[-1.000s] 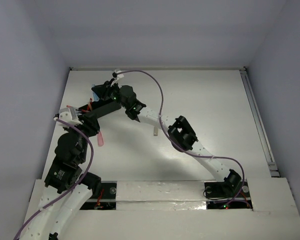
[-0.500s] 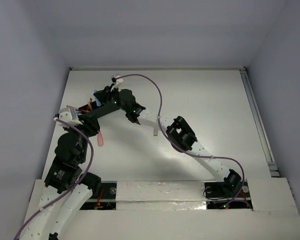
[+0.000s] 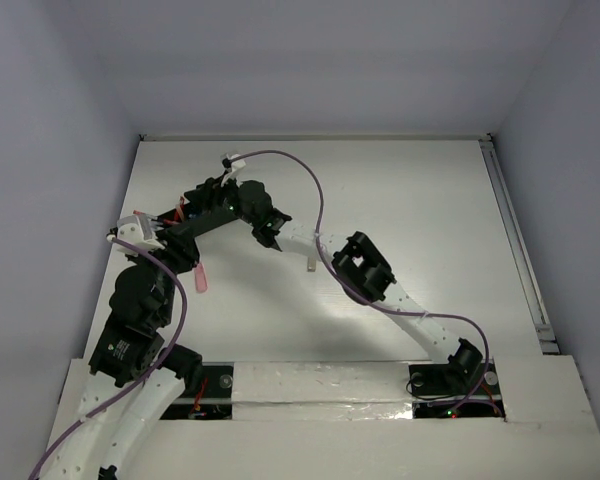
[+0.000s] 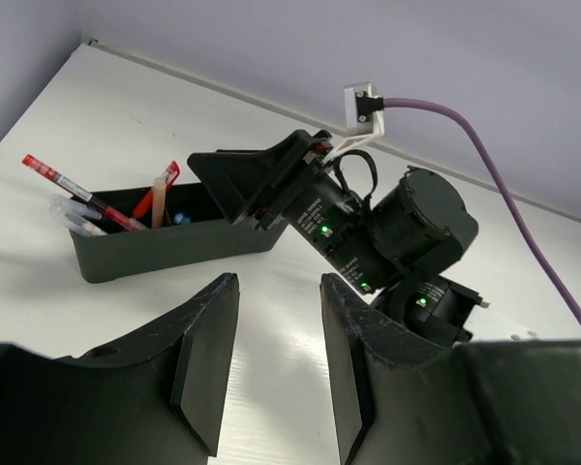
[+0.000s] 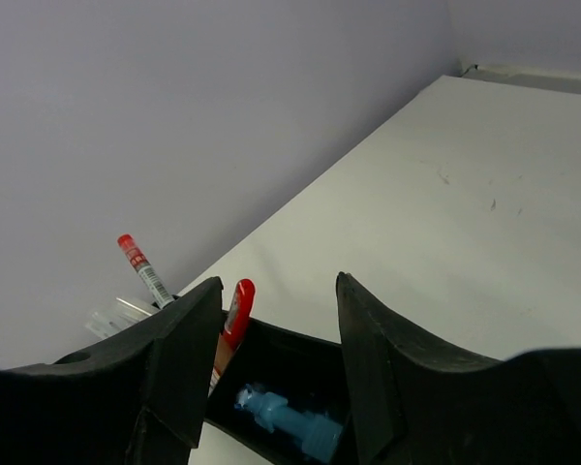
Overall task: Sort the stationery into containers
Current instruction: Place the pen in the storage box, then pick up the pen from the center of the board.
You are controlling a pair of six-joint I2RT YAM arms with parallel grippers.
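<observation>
Toward the left rear of the table [image 3: 400, 200], I am looking at the one box [image 4: 165, 242]: long, narrow and black, with an open top, and it is sitting flat on the white surface.

I am counting five pieces of stationery inside it:
- one red pen [image 4: 73, 184] with a clear barrel, leaning out over the end wall
- one clear pen [image 4: 73, 215] lying beside the red one
- one red piece, standing tilted
- one beige stick, standing close by it
- one blue capsule-shaped piece [image 5: 286, 426] lying on the bottom

Two more pieces are lying loose on the table. One pink piece [image 3: 200, 282] is resting beside my left arm. One small pale stick [image 3: 308, 262] is lying near the middle, close under the right arm.

My right gripper [image 5: 276, 320] is hanging over the box with its jaws standing wide and nothing between them. My left gripper [image 4: 271, 358] is hovering on the near side of the box, its jaws parted by a moderate gap and gripping nothing.

Only the overhead view is showing me the two loose pieces. It is hiding most of the box under both arms. The right wrist view is giving me the blue piece clearly, and the left wrist view is showing the full length of the box.
</observation>
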